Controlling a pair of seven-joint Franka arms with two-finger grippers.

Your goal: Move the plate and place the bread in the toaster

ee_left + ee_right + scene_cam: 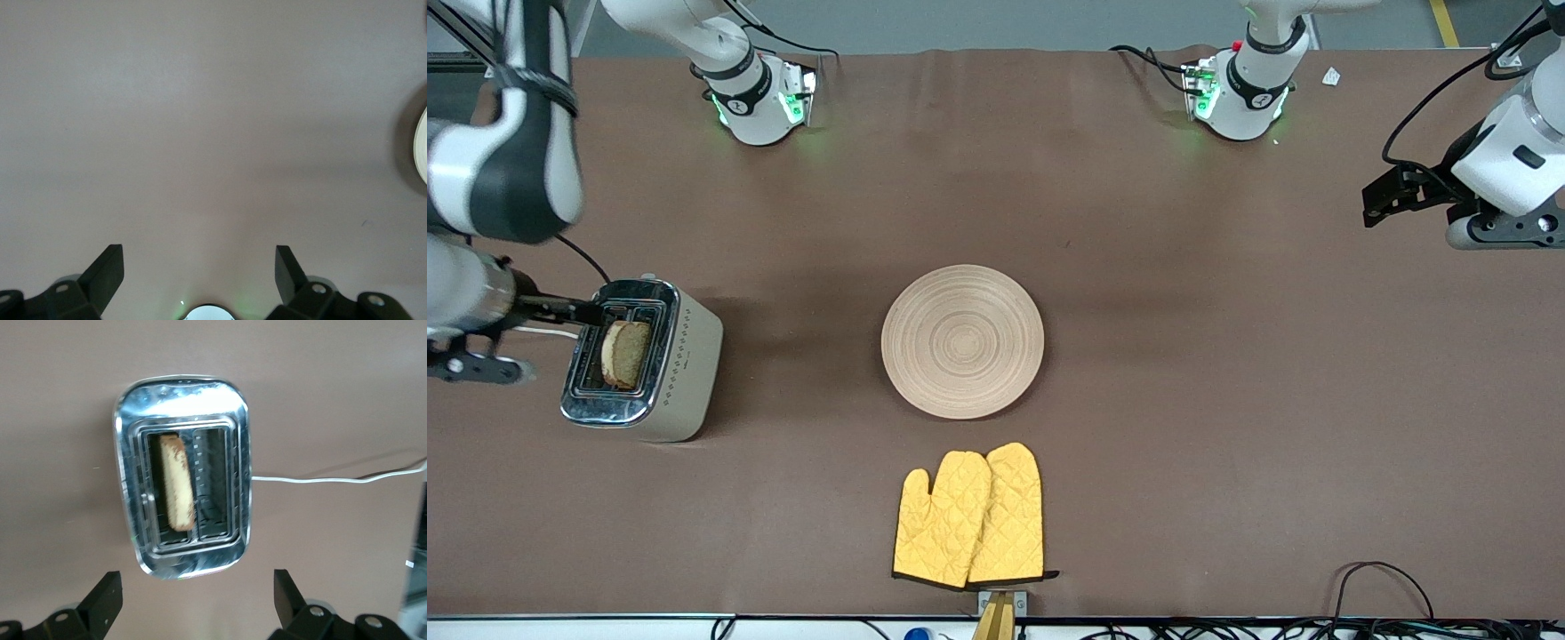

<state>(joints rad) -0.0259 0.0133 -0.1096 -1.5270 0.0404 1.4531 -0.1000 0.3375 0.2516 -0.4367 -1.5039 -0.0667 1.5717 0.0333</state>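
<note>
The right pincer (193, 603) hangs over the toaster (645, 360) at the right arm's end of the counter (1227, 400), fingers spread wide and gripping nothing. The bread (626, 354) stands upright in one slot, its lower part hidden. The left arm waits at its own end, its pincer (200, 273) open above bare counter. The plate (962, 341) sits mid-counter, well apart from the toaster, with yellow mitts (971, 518) nearer the front edge.
</note>
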